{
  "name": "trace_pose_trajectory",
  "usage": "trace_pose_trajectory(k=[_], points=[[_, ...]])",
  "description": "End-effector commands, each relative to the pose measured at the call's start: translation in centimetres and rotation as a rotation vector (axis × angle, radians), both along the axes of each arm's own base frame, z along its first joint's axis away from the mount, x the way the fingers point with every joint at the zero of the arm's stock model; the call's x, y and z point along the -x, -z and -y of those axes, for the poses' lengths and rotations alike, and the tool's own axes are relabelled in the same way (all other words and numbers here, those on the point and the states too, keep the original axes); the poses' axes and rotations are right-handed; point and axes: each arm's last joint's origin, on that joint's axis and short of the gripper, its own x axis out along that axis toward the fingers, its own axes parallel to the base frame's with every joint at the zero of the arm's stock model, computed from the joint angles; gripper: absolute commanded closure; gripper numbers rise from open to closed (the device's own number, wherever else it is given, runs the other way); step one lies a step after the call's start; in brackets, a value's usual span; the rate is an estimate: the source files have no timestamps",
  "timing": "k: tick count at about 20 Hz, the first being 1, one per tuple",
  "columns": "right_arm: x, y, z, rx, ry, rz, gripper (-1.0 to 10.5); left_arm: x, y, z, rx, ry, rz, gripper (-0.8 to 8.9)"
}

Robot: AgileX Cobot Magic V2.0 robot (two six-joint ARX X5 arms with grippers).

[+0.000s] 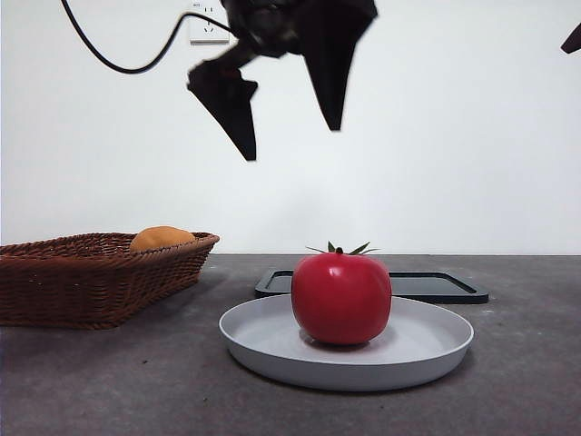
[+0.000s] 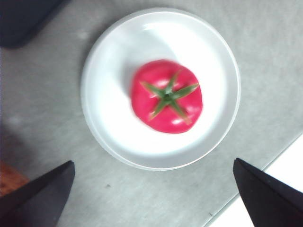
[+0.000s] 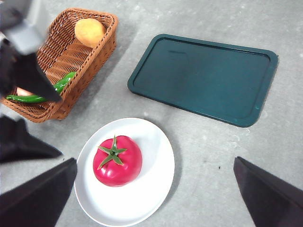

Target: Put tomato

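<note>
Tomato (image 1: 341, 298) is seated upright on the white plate (image 1: 427, 350); the left end effector (image 1: 290, 141) is held released above it, empty.

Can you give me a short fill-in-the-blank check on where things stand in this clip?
1. The tomato sits on the white ____.
2. The left gripper hangs above the tomato with its jaws ____.
3. The orange fruit lies in the wicker ____.
4. The dark green tray holds ____.

Missing words: plate; open; basket; nothing
</note>
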Motion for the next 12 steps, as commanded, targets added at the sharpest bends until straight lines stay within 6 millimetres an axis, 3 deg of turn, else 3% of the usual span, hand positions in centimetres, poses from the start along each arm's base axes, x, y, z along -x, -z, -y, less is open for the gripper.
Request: trace_pose_trajectory(k=[1, 6, 8, 12], points=[[0.0, -0.5, -0.1, -0.002, -0.009, 0.018, 3.3, 0.7, -2.2, -1.6, 0.014, -0.002, 0.022, 1.96], [0.0, -0.5, -0.1, -0.002, -0.009, 0.017, 3.3, 2.8, -6.3, -6.7, 0.079, -0.061, 0.109, 1.96], [0.0, -0.5, -0.1, -0.002, -0.009, 0.016, 3.3, 4.1, -6.3, -9.2, 0.067, -0.086, 0.106, 1.96], [0.0, -0.5, -0.1, -0.002, -0.009, 0.016, 3.3, 7.2, -4.1, -14.0, 0.121, -0.164, 0.194, 1.96]])
